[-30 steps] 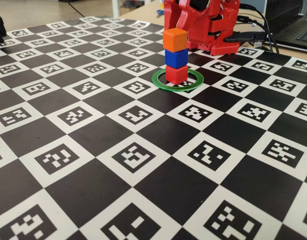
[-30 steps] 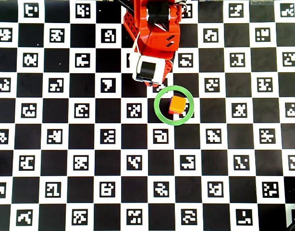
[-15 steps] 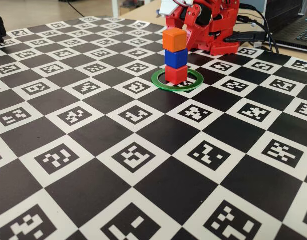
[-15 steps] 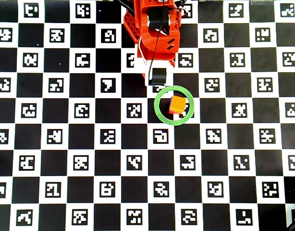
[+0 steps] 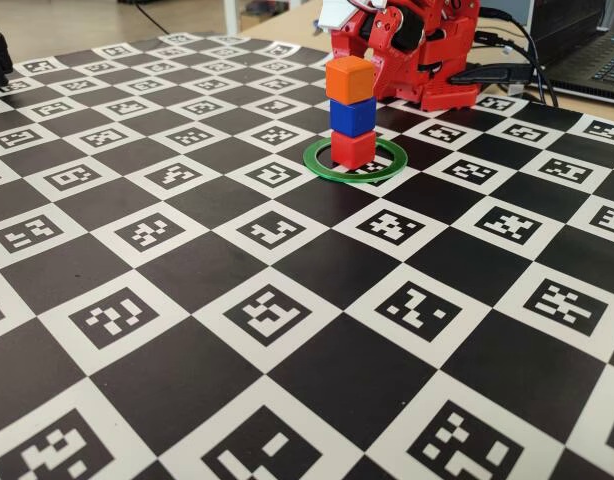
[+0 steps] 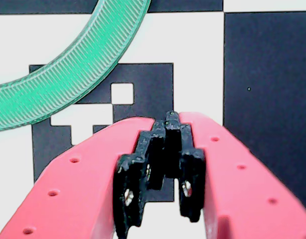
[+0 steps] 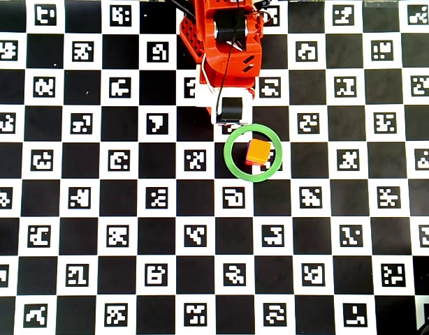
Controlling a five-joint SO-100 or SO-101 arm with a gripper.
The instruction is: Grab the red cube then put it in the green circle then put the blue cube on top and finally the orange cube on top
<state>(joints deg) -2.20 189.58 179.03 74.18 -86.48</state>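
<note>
Fixed view shows you the small matte red cube [image 5: 353,149] standing inside the thin green plastic ring [image 5: 317,163], the dark-blue cube [image 5: 352,116] on it, the rounded orange cube [image 5: 349,77] topmost. Wrist view: your red gripper [image 6: 169,119] is clenched on nothing, beside the ring.

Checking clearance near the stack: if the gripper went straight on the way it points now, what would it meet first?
Probably the checkered marker board; the shut gripper points down at it, just outside the green plastic ring.
</note>
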